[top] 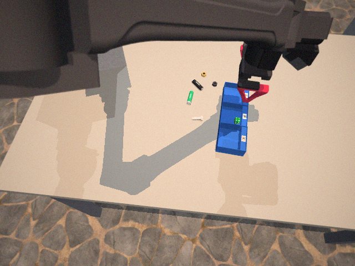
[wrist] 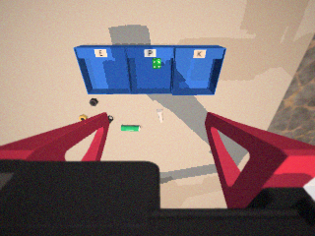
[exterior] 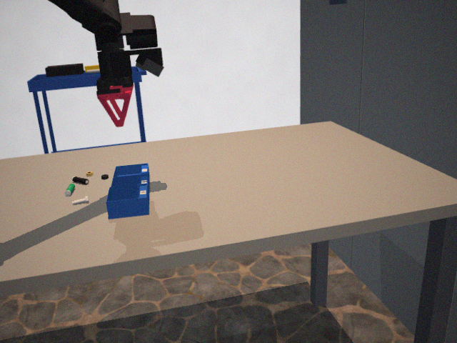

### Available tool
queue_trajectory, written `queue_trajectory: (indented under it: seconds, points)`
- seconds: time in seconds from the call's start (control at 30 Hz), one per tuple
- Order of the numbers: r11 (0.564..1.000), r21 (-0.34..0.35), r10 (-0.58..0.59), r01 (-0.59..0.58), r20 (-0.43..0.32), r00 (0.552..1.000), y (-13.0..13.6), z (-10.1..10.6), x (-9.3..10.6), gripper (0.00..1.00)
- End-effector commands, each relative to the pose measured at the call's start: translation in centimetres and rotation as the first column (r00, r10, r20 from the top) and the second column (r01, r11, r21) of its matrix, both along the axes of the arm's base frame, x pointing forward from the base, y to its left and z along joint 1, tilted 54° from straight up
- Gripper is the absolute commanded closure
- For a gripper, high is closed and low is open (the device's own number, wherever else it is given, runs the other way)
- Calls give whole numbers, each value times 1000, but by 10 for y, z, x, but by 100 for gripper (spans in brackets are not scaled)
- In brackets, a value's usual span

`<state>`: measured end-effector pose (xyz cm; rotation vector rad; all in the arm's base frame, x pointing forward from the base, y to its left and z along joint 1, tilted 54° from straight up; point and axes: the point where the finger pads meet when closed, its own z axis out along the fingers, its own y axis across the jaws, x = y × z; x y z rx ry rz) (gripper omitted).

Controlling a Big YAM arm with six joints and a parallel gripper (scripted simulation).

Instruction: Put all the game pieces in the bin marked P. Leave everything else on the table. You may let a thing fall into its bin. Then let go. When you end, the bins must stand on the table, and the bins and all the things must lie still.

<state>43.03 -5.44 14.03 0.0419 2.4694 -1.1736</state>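
A: Where is the tool (wrist: 157, 143), relative to the bin (exterior: 127, 206)?

B: High above it, well clear of the desk (exterior: 295, 177). In the top view it hangs over the bin's far end. Its red fingers stand wide apart, with nothing between them.

A: And the bin itself?

B: A blue tray (top: 229, 148) of three compartments in a row, labelled E, P and K in the wrist view. It stands flat on the desk.

A: The game piece?

B: A green die (top: 237, 120) with white pips lies in the middle compartment, the one marked P (wrist: 150, 53), near the labelled wall. The E and K compartments look bare.

A: What lies beside the bin?

B: All on the side away from the labels. A white screw (top: 197, 117) nearest the middle compartment; a green battery (top: 189, 97) further out; a black battery (top: 197, 84) nearer the E end. A small black nut (top: 214, 83) sits just off the bin's far corner, and a yellow nut (top: 203, 74) a little past it. None touches the bin.

A: Behind?

B: A blue rack (exterior: 36, 106) by the wall.
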Motion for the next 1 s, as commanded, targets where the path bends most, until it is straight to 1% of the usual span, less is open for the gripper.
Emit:
queue_trajectory:
  seconds: [0.0,0.23,0.3,0.37,0.4,0.43,0.47,0.97]
  points:
    - [1000,24,-1,0,75,997,20,28,7,0]
    - [1000,25,-1,-1,75,997,38,42,-2,0]
    - [1000,25,-1,-1,75,997,39,42,-2,0]
    - [1000,26,0,-1,75,997,39,42,-2,0]
    - [1000,26,-18,16,75,997,32,42,-3,0]
    - [999,25,-26,24,68,997,28,39,-4,0]
    - [1000,19,-11,10,47,999,31,30,-6,0]
    - [1000,18,-10,9,46,999,30,29,-6,0]
